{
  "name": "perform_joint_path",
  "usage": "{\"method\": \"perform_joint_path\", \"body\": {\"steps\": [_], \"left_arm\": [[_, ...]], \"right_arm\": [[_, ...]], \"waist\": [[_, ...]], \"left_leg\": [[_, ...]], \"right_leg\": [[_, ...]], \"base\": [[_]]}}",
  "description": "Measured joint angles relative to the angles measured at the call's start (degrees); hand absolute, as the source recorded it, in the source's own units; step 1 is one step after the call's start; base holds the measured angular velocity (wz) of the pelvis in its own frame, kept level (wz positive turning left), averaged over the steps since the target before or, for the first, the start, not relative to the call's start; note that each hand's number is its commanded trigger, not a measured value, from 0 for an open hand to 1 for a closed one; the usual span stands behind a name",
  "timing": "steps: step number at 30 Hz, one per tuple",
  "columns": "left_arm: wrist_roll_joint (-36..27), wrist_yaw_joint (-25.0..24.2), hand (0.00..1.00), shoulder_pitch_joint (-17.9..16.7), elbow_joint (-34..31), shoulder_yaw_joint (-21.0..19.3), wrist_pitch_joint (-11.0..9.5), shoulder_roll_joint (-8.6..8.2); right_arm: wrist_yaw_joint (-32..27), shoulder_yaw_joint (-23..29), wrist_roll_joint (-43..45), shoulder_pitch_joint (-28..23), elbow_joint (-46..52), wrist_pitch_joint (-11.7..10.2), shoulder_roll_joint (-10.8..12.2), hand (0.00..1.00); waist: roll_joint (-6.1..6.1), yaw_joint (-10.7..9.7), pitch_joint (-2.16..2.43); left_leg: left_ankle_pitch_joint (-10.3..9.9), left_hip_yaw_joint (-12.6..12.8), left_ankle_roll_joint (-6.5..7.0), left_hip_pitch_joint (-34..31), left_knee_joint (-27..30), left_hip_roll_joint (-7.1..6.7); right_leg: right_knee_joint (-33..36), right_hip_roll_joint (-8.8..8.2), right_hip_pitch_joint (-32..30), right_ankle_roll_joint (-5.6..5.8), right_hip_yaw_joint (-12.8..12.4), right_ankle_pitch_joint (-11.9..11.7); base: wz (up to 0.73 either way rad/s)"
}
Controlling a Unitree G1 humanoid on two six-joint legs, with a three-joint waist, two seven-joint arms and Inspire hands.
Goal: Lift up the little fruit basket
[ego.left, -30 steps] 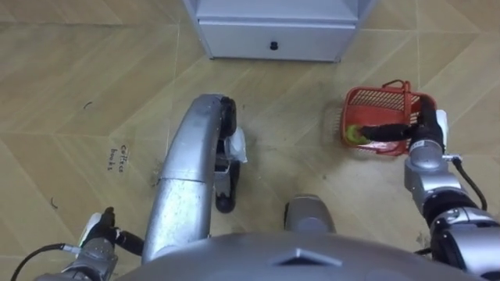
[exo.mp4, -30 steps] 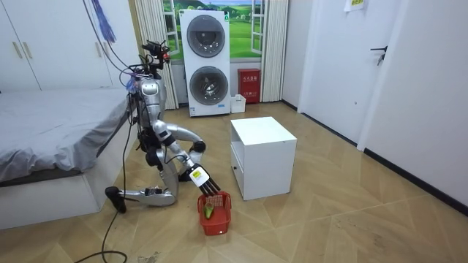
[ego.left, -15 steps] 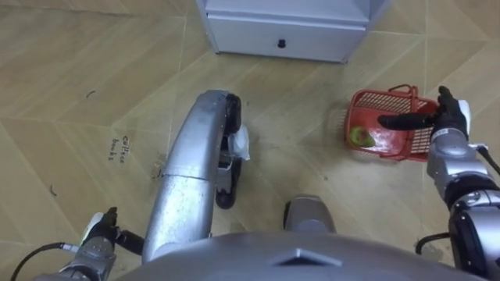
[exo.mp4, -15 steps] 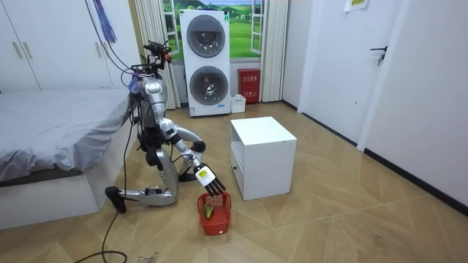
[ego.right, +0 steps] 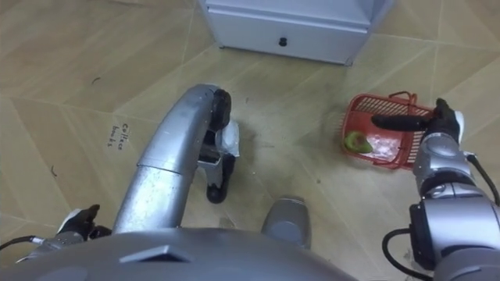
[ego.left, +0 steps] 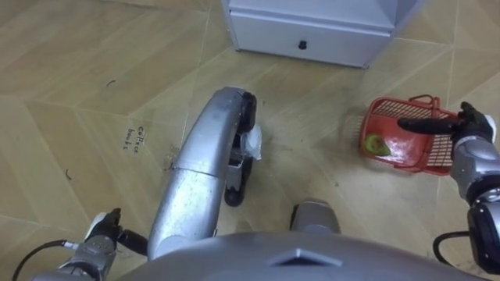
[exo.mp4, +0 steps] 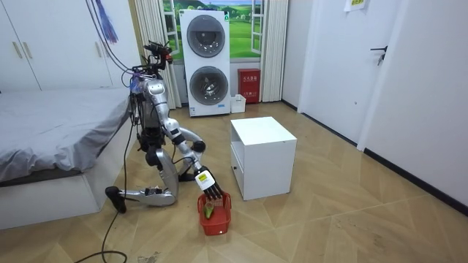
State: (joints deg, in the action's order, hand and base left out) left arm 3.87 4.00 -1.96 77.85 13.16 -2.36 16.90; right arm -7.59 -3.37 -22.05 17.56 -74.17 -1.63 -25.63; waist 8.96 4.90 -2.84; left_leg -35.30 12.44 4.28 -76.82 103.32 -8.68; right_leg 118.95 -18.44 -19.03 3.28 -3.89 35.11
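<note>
The right hand (ego.left: 471,125) is held open, its fingers (ego.left: 422,122) stretched straight over the top of the fruit basket (ego.left: 412,158), probably so that they can be slid under the handle (ego.left: 426,99) before being curled. The basket is stood on the floor (ego.left: 312,101) directly beneath the fingers, not yet gripped, with a green fruit (ego.left: 375,144) below the fingertips. The left hand (ego.left: 101,232) is seen low at the side; it is open.

Illegible scrawl (ego.left: 135,137) on floor (ego.left: 62,78)
</note>
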Motion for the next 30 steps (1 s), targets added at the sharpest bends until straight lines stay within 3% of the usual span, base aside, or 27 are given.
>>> {"method": "perform_joint_path", "body": {"steps": [11, 18, 19, 20, 22, 23, 30], "left_arm": [[0.0, -2.4, 0.0, 0.0, -0.1, 0.0, 1.4, 0.02], [0.1, -2.6, 0.0, 0.0, -0.2, 0.0, 2.1, 0.0], [0.1, -2.7, 0.0, 0.0, -0.2, 0.0, 2.1, 0.01], [0.1, -2.8, 0.0, 0.0, -0.2, 0.0, 2.1, 0.01], [0.0, -3.2, 0.0, 0.0, -0.2, 0.0, 2.2, 0.01], [0.0, -3.2, 0.0, 0.0, -0.2, 0.0, 2.2, 0.01], [0.0, -3.7, 0.0, 0.0, -0.5, 0.1, 2.4, 0.01]], "right_arm": [[1.7, -0.5, -0.2, 0.4, -2.3, 0.5, -0.1, 0.0], [4.1, -0.6, -1.4, 0.4, -2.3, 0.7, -0.3, 0.0], [4.7, -1.4, -1.3, 0.4, -2.3, 0.8, -0.4, 0.15], [5.0, -1.9, -1.2, 0.4, -2.3, 0.9, -0.4, 0.43], [5.7, -3.5, 0.1, 0.4, -2.1, 1.6, -0.4, 0.78], [5.8, -3.9, 0.3, 0.4, -2.1, 1.7, -0.4, 1.0], [7.3, -6.8, 2.4, 0.4, -2.1, 2.2, -0.3, 1.0]], "waist": [[-0.57, 0.1, 0.0], [-2.11, 0.1, 0.27], [-2.29, 0.2, 0.29], [-2.32, 0.3, 0.3], [-2.37, 0.3, 0.33], [-2.37, 0.3, 0.33], [-2.12, 0.7, 0.19]], "left_leg": [[0.1, 0.0, 0.06, -0.9, 0.1, 0.28], [0.1, 0.0, 0.06, -1.1, 0.1, 0.25], [0.1, 0.0, 0.06, -1.1, 0.1, 0.26], [0.1, 0.0, 0.06, -1.1, 0.1, 0.26], [0.1, 0.0, 0.03, -1.1, 0.0, 0.32], [0.1, -0.1, -0.02, -1.1, 0.0, 0.32], [0.1, -0.1, -0.08, -1.1, 0.0, 0.8]], "right_leg": [[0.1, 0.12, -1.1, 0.25, -0.3, 0.1], [0.1, 0.42, -1.2, 0.26, -0.1, 0.1], [0.1, 0.39, -1.3, 0.26, 0.0, 0.1], [0.1, 0.38, -1.3, 0.26, 0.0, 0.1], [0.1, 0.45, -1.3, 0.3, 0.0, 0.2], [0.1, 0.47, -1.3, 0.3, 0.0, 0.2], [0.4, 0.6, -1.7, 0.3, -0.2, 0.2]], "base": [[0.0], [0.0], [0.0], [0.0], [0.0], [0.0], [-0.02]]}}
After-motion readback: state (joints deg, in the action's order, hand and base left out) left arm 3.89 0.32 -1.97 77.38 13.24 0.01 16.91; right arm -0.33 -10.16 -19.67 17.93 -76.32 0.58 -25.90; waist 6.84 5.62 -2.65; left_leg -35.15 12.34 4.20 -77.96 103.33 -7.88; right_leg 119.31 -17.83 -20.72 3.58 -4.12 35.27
